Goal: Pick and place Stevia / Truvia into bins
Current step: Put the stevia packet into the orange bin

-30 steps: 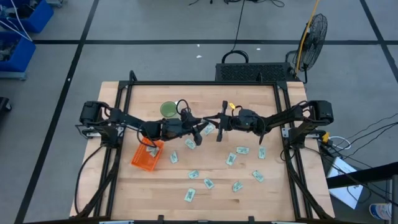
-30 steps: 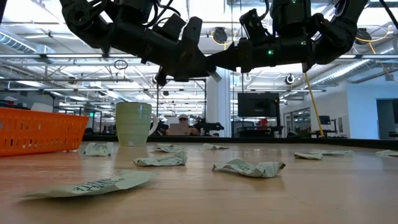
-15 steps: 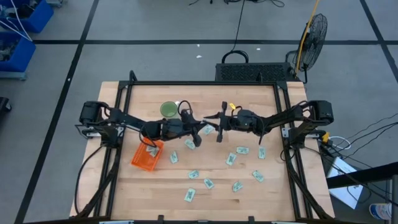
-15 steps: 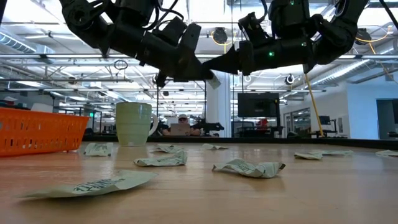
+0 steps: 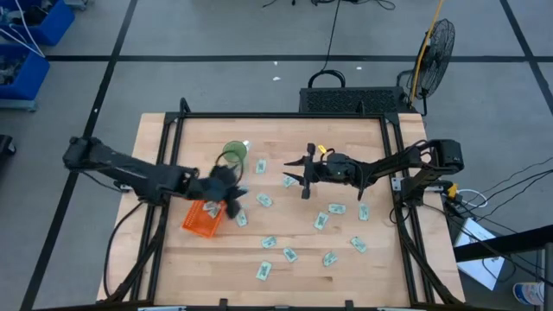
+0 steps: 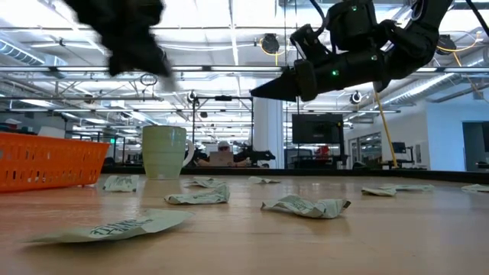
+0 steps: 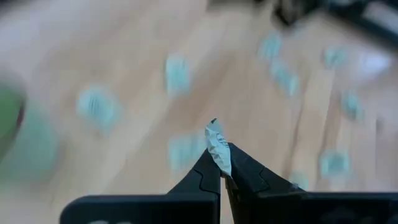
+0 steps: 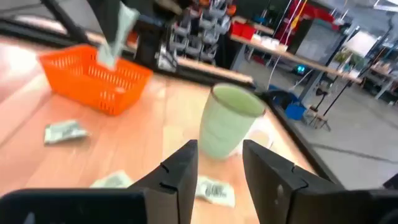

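My left gripper [image 5: 232, 192] is shut on one white-and-green Stevia packet [image 7: 217, 148] and hovers beside the orange bin [image 5: 205, 217], above its far right corner. The right wrist view shows that packet [image 8: 117, 36] hanging over the bin [image 8: 93, 78]. My right gripper [image 5: 299, 178] is open and empty above the table's middle, to the right of the green cup [image 5: 233, 155]. Several more packets lie flat on the table, such as one [image 5: 289, 181] under the right gripper and one [image 5: 264, 200] nearer the bin. My left gripper pinches the packet between its two fingers by one end [image 7: 221, 163]. The rest of the packet sticks out past the fingertips. The packet [image 8: 117, 36] hangs down from the hold, lifted clear of the table and the bin.
The green cup [image 6: 163, 152] stands just beyond the bin [image 6: 46, 159] on the far side. Loose packets [image 5: 337, 226] spread over the table's middle and right near part. The table's frame rails [image 5: 160, 225] run along the left and right sides.
My left gripper has swung fast from the table's middle, close to the right gripper, toward the left and near side, to the orange bin, carrying the packet clear of the table. My right gripper has kept its place.
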Robot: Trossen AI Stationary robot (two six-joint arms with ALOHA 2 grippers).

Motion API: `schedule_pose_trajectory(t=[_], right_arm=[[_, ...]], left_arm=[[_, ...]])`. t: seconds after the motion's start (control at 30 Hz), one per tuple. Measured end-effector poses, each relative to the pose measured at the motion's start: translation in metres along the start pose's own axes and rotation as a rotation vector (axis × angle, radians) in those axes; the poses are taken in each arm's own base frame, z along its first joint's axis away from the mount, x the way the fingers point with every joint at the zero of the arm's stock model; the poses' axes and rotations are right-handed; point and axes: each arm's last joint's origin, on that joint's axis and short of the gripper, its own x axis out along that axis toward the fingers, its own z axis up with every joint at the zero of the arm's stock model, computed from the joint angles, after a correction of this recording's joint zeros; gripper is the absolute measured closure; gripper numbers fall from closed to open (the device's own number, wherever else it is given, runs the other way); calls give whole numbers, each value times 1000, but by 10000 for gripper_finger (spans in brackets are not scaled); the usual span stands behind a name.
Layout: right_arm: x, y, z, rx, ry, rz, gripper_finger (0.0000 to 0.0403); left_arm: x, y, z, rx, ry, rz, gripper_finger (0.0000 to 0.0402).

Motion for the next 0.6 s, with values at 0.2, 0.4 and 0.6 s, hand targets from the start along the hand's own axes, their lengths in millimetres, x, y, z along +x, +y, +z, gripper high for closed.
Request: schedule_pose_trajectory(t=[0.2, 0.4, 0.6], right_arm=[[0, 2, -4, -4, 44, 15, 284], [0, 2, -5, -4, 47, 16, 288], [0, 2, -5, -4, 46, 16, 287]], left_arm=[[-19, 4, -41, -94, 252, 167, 382], [-19, 5, -69, -137, 455, 334, 383], [-8, 0, -80, -137, 519, 385, 382]])
